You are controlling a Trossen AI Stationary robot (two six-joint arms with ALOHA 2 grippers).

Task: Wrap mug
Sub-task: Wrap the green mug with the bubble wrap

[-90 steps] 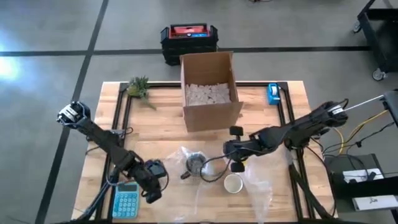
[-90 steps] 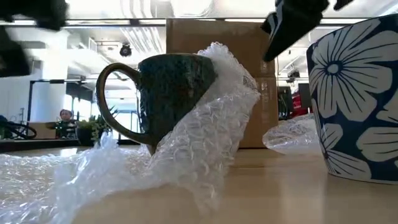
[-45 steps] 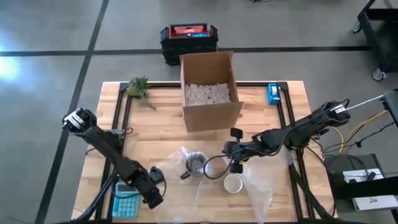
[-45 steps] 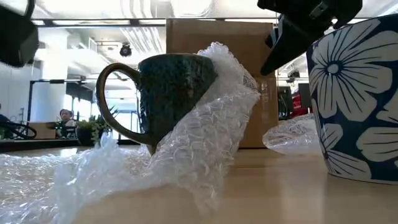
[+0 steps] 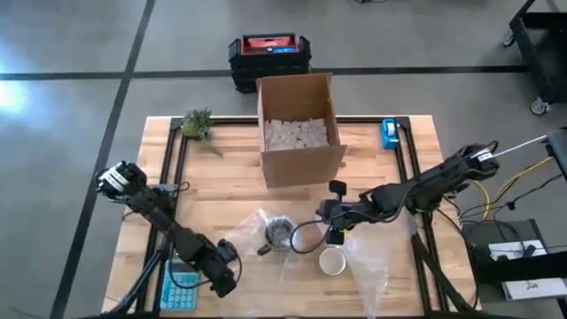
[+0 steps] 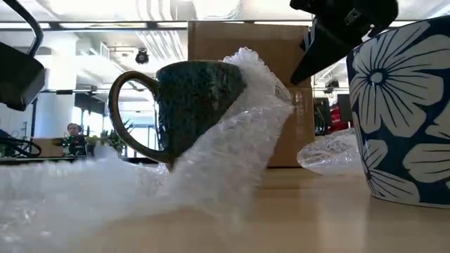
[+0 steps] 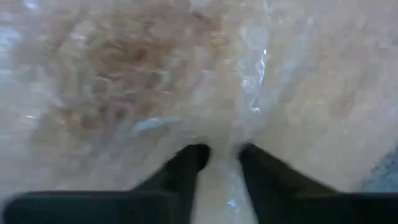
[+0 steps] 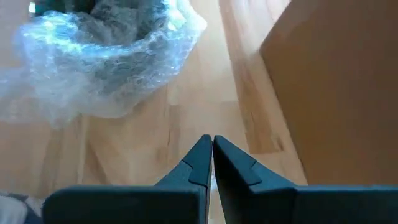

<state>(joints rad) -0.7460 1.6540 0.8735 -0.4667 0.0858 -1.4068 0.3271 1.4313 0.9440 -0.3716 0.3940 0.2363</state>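
The wrapping looks barely begun: the dark mug (image 5: 279, 233) stands upright on the sheet of bubble wrap (image 6: 232, 169) near the middle of the desk's (image 5: 230, 190) front half, with only one flap of wrap raised against its side and the handle and most of the body bare; by my judgement the rest of the sheet has yet to be drawn round and closed. The left gripper (image 7: 221, 158) is low at the front left of the desk beside the calculator (image 5: 179, 285), its fingers narrowly parted with wrap between them. The right gripper (image 8: 212, 152) hovers just right of the mug, fingers pressed together and holding nothing. The cardboard box (image 5: 299, 128) at the back centre stands open and holds pale packing filler. The flowered cup (image 5: 332, 260) near the front edge appears empty.
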